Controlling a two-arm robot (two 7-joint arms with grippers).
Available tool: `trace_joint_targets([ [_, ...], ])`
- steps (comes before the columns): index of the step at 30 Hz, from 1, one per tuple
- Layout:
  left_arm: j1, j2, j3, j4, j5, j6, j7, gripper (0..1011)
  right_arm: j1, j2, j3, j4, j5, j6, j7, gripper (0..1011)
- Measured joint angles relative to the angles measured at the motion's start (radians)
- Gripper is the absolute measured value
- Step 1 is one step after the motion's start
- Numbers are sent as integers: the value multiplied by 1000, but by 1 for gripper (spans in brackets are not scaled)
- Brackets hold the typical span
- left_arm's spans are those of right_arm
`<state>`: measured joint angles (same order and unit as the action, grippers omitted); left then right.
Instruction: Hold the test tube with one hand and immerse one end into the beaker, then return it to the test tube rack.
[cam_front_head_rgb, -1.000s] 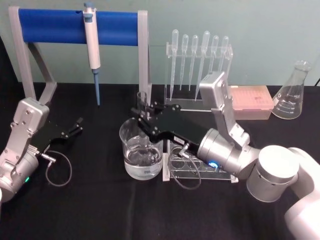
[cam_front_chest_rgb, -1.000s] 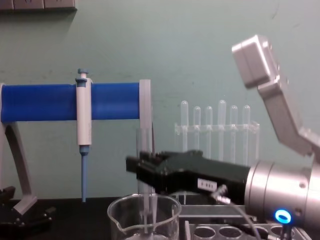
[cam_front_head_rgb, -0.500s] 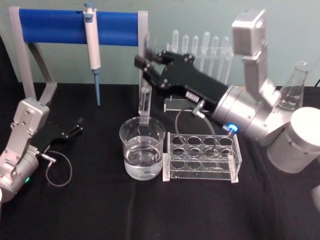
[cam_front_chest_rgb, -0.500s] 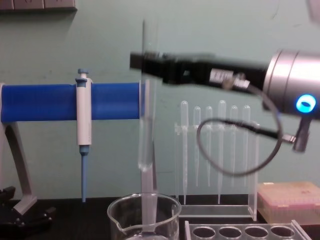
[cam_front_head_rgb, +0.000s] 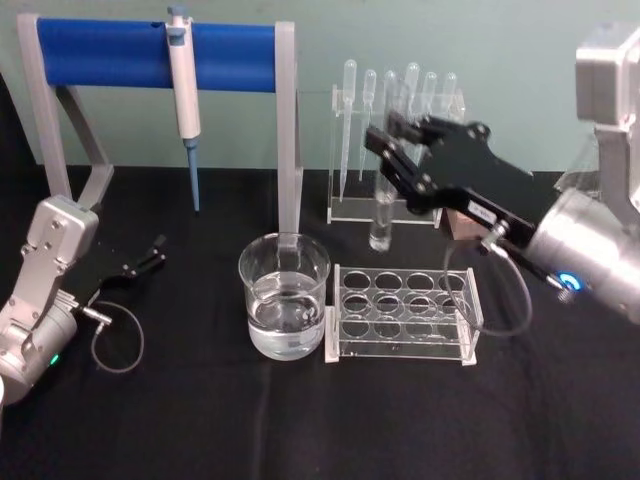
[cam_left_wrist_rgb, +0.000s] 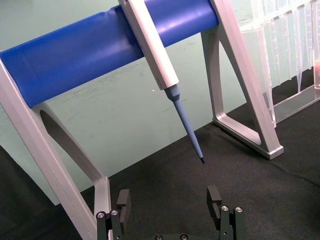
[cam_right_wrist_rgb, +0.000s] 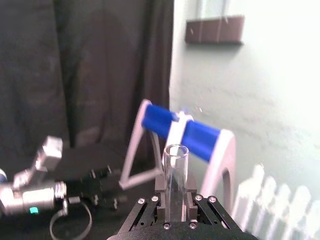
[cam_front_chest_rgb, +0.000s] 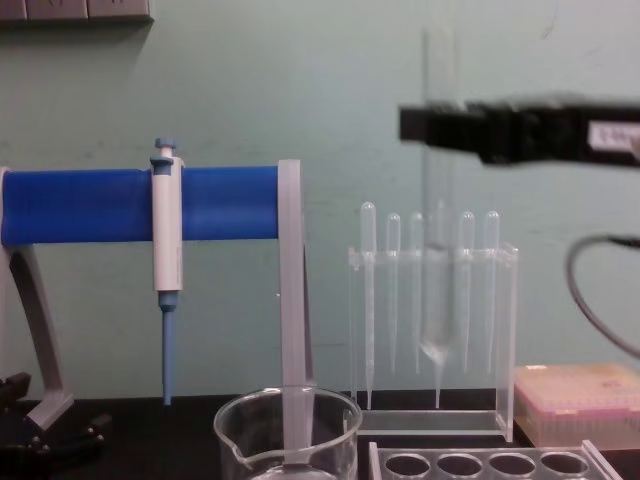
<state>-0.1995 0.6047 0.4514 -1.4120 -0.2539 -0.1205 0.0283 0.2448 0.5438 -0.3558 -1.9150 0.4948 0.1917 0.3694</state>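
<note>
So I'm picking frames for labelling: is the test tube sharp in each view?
Chest view: the test tube and right gripper are smeared by motion blur, the tube barely readable against the pipettes. Head view: the tube is fairly crisp. Right wrist view: its rim is sharp, the background soft.

Right gripper (cam_front_chest_rgb: 432, 125) holds test tube (cam_front_chest_rgb: 438, 300) above rack (cam_front_chest_rgb: 480, 463).

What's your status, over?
Right gripper shut on test tube, held upright above rack, clear of beaker. Left gripper open, parked at table's left. Nothing in the way.
</note>
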Motion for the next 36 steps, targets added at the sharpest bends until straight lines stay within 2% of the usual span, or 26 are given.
trace_joint_targets([
  [2,0,0,0,0,0,0,0,1000,-20,9,6,1,-1,-1,-6,224],
  [3,0,0,0,0,0,0,0,1000,-47,17,12,12,-4,-9,-12,224],
  [8,0,0,0,0,0,0,0,1000,-76,14,13,56,-11,-27,-14,224],
  [24,0,0,0,0,0,0,0,1000,-51,-35,-26,167,-44,-42,9,224],
  [36,0,0,0,0,0,0,0,1000,-37,-58,-60,230,-94,-44,20,224],
])
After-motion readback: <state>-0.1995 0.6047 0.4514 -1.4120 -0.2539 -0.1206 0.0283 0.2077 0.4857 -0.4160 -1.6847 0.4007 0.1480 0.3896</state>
